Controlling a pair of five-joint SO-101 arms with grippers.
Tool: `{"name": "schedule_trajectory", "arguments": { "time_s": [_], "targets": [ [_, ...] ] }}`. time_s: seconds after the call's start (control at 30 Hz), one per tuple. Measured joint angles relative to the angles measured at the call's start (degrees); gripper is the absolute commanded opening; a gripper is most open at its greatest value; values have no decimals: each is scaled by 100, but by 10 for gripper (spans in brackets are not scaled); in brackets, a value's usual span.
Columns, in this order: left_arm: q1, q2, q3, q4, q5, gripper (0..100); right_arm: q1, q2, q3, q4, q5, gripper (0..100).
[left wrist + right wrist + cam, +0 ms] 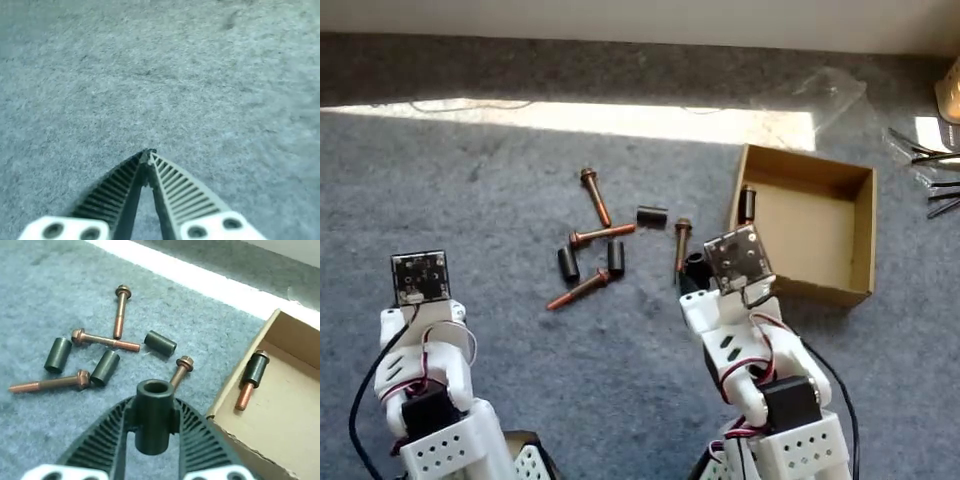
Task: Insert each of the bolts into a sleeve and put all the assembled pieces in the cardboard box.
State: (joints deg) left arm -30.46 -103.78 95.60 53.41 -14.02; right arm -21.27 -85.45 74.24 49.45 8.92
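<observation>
My right claw [152,409] clenches a dark sleeve [151,427], bore towards the wrist camera. My left claw [148,154] is pinched tip to tip over grey carpet [150,75]. Just past the sleeve lies a loose bolt [179,372]. One assembled piece [254,374] lies in the cardboard box [285,425].

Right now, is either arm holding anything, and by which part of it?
The right arm's jaws clamp a dark cylindrical sleeve by its side walls, its open end sticking out past them. The left arm's jaws are shut, empty.
</observation>
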Motion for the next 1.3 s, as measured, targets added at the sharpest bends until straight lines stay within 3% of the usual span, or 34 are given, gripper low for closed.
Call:
{"name": "schedule_trajectory", "arguments": {
  "time_s": [0.2, 0.67, 0.97, 1.3],
  "targets": [
    [615, 0, -123, 123, -325, 14, 53, -835, 510, -141, -211, 4],
    [1749, 132, -2092, 1415, -563, 14, 62, -1873, 1319, -141, -360, 4],
    [2541, 3095, -3789, 1415, -571, 14, 624, -1908, 1319, -141, -932, 4],
    [4114, 6585, -6189, 1363, -343, 14, 668, -1908, 1319, -387, -949, 4]
  ]
}}
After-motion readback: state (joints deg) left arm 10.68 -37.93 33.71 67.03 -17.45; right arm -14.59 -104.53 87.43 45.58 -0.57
